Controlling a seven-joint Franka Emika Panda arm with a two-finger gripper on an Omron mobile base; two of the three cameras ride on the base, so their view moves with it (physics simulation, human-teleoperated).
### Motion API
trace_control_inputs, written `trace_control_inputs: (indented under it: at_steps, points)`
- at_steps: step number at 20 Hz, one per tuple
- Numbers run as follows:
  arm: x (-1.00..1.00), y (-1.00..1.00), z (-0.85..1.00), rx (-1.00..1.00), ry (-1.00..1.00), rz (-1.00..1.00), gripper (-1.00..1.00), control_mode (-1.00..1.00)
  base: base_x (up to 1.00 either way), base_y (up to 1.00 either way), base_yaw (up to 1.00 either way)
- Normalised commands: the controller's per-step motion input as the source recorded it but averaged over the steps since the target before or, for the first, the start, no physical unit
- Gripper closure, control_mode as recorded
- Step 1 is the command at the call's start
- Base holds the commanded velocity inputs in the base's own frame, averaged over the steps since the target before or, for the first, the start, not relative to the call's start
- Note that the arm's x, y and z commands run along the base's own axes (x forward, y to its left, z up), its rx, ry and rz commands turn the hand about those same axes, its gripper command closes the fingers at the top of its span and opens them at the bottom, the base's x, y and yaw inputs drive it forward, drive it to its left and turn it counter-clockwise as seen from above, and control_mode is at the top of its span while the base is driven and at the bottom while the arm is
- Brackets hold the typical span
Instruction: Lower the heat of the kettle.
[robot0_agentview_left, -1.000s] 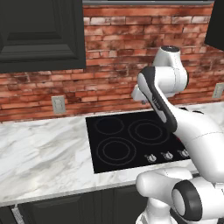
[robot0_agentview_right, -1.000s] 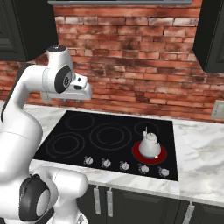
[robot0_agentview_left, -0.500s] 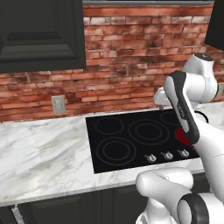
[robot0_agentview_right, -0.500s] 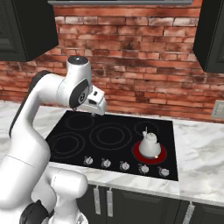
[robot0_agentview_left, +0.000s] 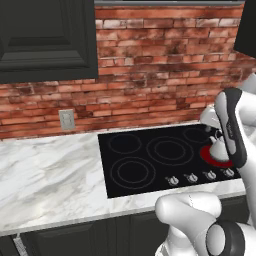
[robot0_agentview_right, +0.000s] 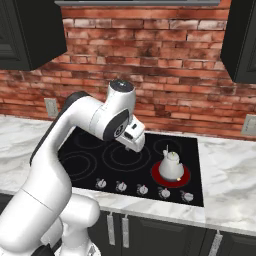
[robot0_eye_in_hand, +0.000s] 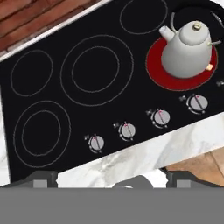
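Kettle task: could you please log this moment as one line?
small silvery-white kettle: upright on glowing red burner | claw: above black cooktop, off the round silver knobs | heat: not yet lowered

The cooktop (robot0_agentview_right: 135, 160) sits in the worktop (robot0_agentview_right: 235, 175) against the brick wall (robot0_agentview_right: 150, 65). The kettle (robot0_agentview_right: 171, 165) stands on the burner (robot0_agentview_right: 184, 178) at its front right corner, behind the row of knobs (robot0_agentview_right: 143, 189) along the front edge.
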Motion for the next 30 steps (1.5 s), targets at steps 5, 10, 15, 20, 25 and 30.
trace_control_inputs:
  at_steps: [5,10,15,20,25,30]
  points:
    - [-0.25,-0.62,-0.25,0.00,0.09,-0.28,-1.00,-1.00,0.00,0.00,0.00]
    - [-0.21,-0.55,-0.29,0.00,0.10,-0.19,-1.00,-1.00,0.00,0.00,0.00]
    - [-0.21,-0.63,-0.27,0.00,0.07,-0.19,-1.00,-1.00,0.00,0.00,0.00]
    - [-0.11,-0.60,-0.26,0.01,0.06,-0.17,-1.00,-1.00,0.00,0.00,0.00]
    - [-0.08,-0.46,-0.28,0.02,0.07,-0.18,-1.00,-1.00,0.00,0.00,0.00]
    - [-0.07,-0.37,-0.31,0.06,0.07,-0.21,-1.00,-1.00,0.00,0.00,0.00]
